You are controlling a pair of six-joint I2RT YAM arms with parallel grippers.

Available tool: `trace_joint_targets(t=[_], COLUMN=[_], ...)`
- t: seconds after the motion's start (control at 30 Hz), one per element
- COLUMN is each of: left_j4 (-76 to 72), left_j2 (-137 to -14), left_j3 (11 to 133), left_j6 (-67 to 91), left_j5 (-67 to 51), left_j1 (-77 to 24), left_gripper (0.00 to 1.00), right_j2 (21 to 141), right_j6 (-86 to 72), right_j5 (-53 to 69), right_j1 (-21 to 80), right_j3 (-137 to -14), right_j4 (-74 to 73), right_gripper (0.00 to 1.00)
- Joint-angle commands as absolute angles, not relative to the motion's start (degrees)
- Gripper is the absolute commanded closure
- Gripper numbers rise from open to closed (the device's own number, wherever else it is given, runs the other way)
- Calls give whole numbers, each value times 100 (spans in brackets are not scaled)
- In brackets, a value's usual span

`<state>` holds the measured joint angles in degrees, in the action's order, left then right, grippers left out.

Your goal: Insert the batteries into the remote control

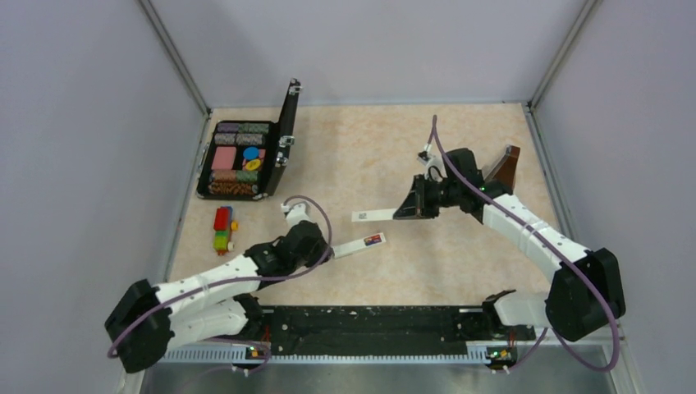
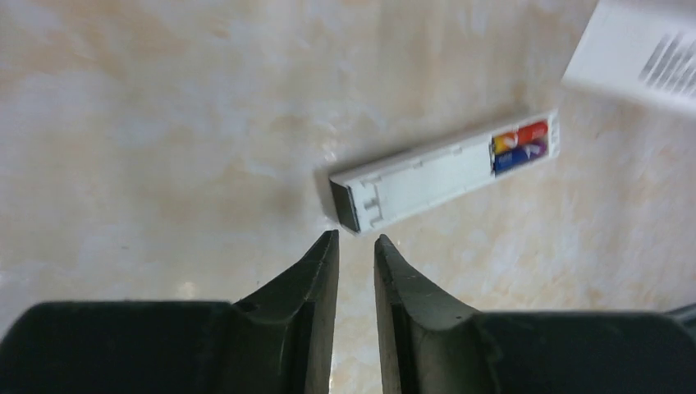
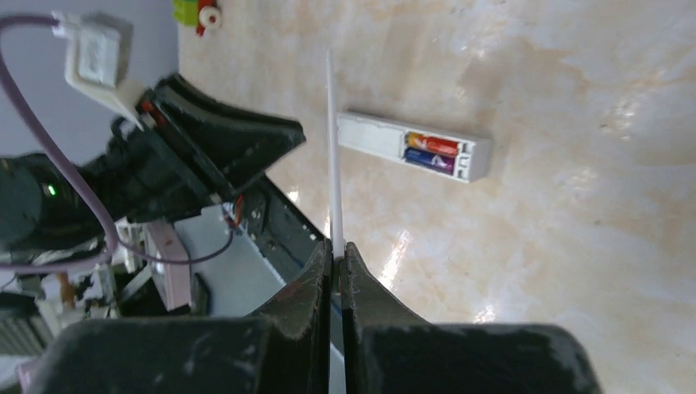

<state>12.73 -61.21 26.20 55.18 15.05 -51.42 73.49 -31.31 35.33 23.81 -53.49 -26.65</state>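
My left pincer (image 2: 355, 238) is all but closed and holds nothing, its tips just short of the near end of the remote control (image 2: 427, 176). The remote lies flat on the bench (image 1: 369, 156) with its compartment facing up, between my two arms. The batteries (image 2: 519, 148) sit side by side in the bay at the far end, one reddish and one dark purple.

My right pincer (image 3: 338, 246) is clamped on a thin white cover plate (image 2: 636, 49), held above the bench just beyond the remote.

As I judge it, the loading itself is done and the step in hand is closing up. The plate must come down flat over the open bay, lined up with the remote's length, and slide or snap home. My left pincer is well placed to brace the near end so the remote does not skate away.

By count there are two batteries, one remote and one cover. Further off are one open case of chips (image 1: 242, 160), one stack of toy blocks (image 1: 222, 230) and one brown wooden metronome (image 1: 505, 168).
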Motion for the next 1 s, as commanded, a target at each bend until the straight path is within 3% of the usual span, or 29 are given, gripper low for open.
trace_joint_targets(t=[0.0, 0.33, 0.53, 0.97], left_j4=[2061, 1239, 550, 120], left_j2=[-5168, -5052, -5045, -5451], left_j3=[2461, 2216, 1860, 1690], left_j6=[6001, 6011, 6047, 5972], left_j5=[1817, 265, -523, -1074], left_j1=[-4375, -3380, -3166, -2938], left_gripper=[68, 42, 37, 36], right_j2=[7487, 8415, 8984, 9312], right_j6=[-3153, -2790, -2231, -2042], right_j5=[4298, 4623, 4561, 4530], right_j1=[2714, 3183, 3187, 3105], right_j3=[-5076, -5178, -5491, -5837], right_j4=[-1968, -1528, -2079, -2347], right_gripper=[100, 100, 100, 100])
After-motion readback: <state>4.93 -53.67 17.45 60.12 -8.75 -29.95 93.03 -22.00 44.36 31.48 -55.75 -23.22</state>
